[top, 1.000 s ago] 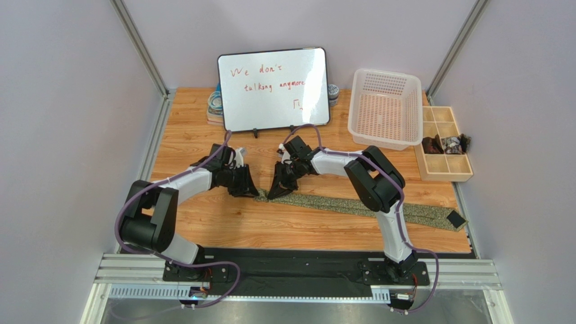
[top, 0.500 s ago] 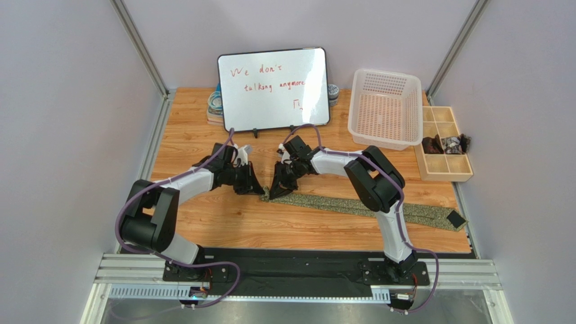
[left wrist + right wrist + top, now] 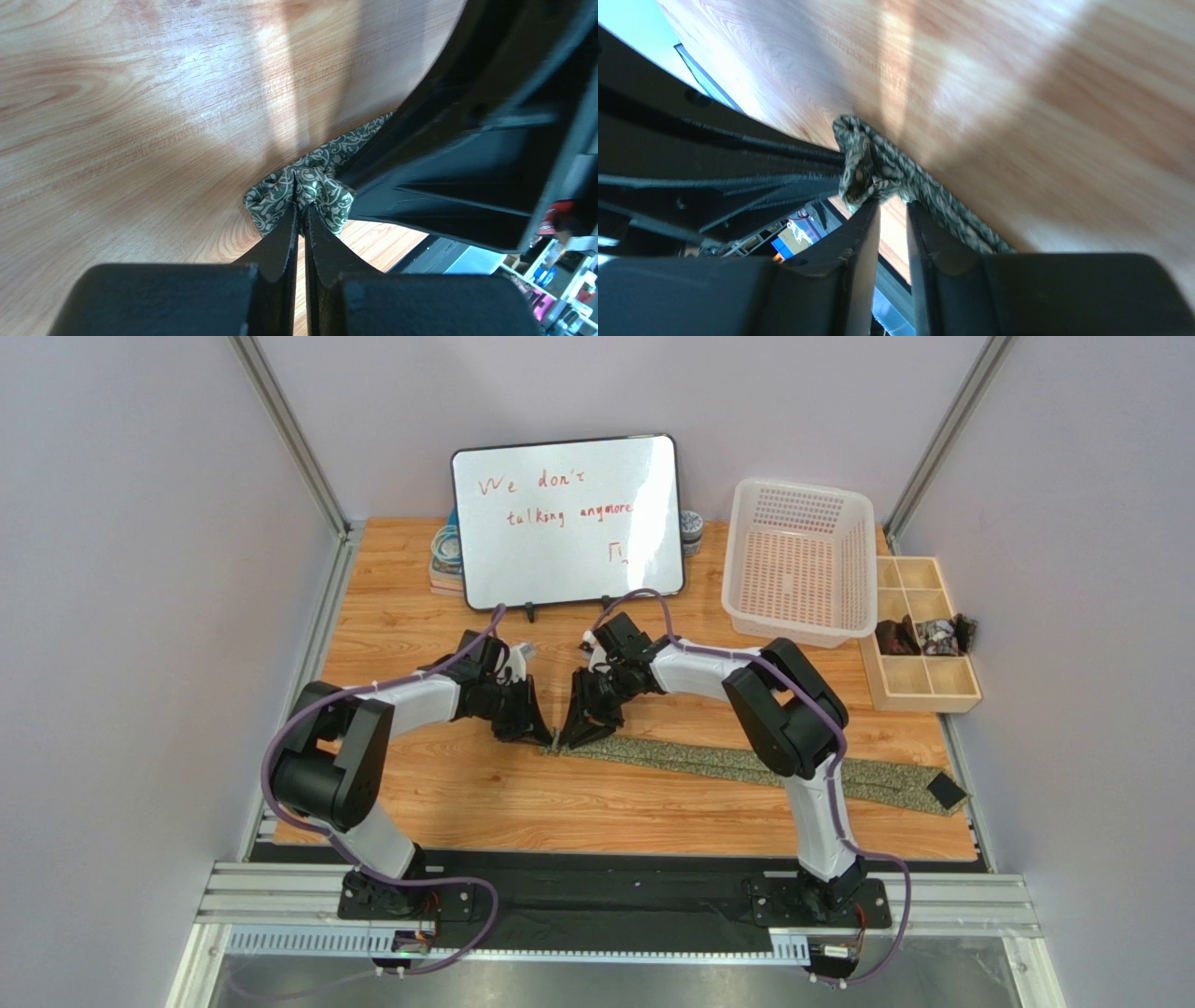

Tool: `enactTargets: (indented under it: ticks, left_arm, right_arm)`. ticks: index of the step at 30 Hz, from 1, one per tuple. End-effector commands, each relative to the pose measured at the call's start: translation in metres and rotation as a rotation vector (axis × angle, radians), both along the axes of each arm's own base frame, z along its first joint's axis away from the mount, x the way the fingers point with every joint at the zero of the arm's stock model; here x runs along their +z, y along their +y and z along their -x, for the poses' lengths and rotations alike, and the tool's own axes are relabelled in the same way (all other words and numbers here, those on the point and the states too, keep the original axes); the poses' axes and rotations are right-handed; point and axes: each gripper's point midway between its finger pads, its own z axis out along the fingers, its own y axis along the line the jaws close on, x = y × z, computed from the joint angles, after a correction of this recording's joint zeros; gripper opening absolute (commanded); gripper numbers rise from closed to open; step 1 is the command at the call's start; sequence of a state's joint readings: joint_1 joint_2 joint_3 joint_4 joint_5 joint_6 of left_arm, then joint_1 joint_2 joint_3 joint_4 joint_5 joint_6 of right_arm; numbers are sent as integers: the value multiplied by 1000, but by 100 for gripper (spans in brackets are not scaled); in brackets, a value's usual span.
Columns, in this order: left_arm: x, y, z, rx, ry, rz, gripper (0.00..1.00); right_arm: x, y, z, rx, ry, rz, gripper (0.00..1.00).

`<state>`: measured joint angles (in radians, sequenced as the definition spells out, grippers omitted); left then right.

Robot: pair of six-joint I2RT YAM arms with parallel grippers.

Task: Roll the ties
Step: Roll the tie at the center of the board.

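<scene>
woven cloth tie (image 3: pixel 316 185), smooth wood table (image 3: pixel 105 105), matt blk fingers (image 3: pixel 274 259).

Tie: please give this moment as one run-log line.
tie: mostly flat, one end bunched | left tool: shut on tie end | right tool: slightly open, at same end

Olive tie (image 3: pixel 673 755) lies flat, end bunched

Top view: high behind the arm bases (image 3: pixel 807 893), tilted down over the whole bench (image 3: pixel 421 812). Wrist views: very near the wood, looking along their own jaws, facing each other. All three share the left end of the tie (image 3: pixel 568 744).
</scene>
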<state>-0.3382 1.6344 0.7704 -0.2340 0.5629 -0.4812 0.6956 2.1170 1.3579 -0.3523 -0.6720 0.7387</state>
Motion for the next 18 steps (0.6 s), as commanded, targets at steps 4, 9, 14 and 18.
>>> enactTargets:
  ticks: [4, 9, 14, 18]
  left_arm:
    - [-17, 14, 1, -4, -3, -106, 6]
    - [-15, 14, 0, -5, -7, -105, 6]
    - [-16, 14, 1, -5, -8, -106, 7]
    - [-14, 13, 0, -4, -11, -103, 8]
  right_arm:
    - [39, -5, -11, -4, -80, -32, 39]
    - [29, 4, -14, -10, -57, -26, 41]
    - [15, 7, -10, 16, -52, 13, 41]
    - [7, 2, -6, 39, -53, 43, 35]
